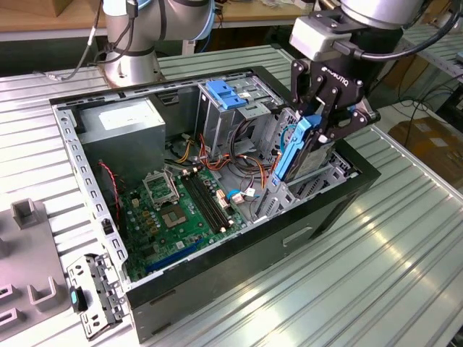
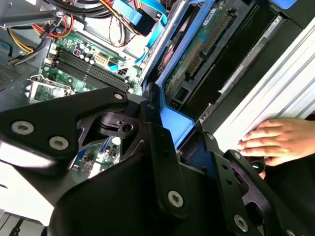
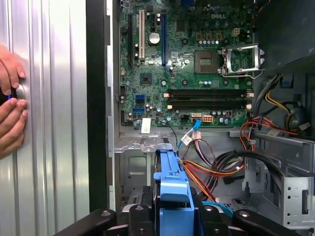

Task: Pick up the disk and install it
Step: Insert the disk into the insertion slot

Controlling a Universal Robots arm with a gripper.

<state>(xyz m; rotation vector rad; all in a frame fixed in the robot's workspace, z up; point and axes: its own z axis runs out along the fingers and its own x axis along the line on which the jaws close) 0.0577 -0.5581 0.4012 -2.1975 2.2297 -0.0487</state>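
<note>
In the exterior view's upper right, the gripper (image 1: pixel 323 130) pinches the disk (image 1: pixel 299 148), fingers pressed against its blue rails. The disk stands on edge, tilted, with its lower end down among the metal walls of the bay (image 1: pixel 307 188) at the right end of the open case (image 1: pixel 239 264); I cannot tell whether it is seated. Orange and red cables (image 1: pixel 249 170) crowd the bay's left side, between it and the motherboard (image 1: pixel 181 210). On the bay's right, the case's black wall (image 1: pixel 354 170) runs close alongside. A blue bracket (image 1: pixel 226 94) tops the cage at upper centre, near the gripper but apart. The ribbed table (image 1: pixel 391 275) spreads past the wall. In both wrist views a person's hands (image 3: pixel 12 123) (image 2: pixel 275 140) rest on the table just outside the case.
</note>
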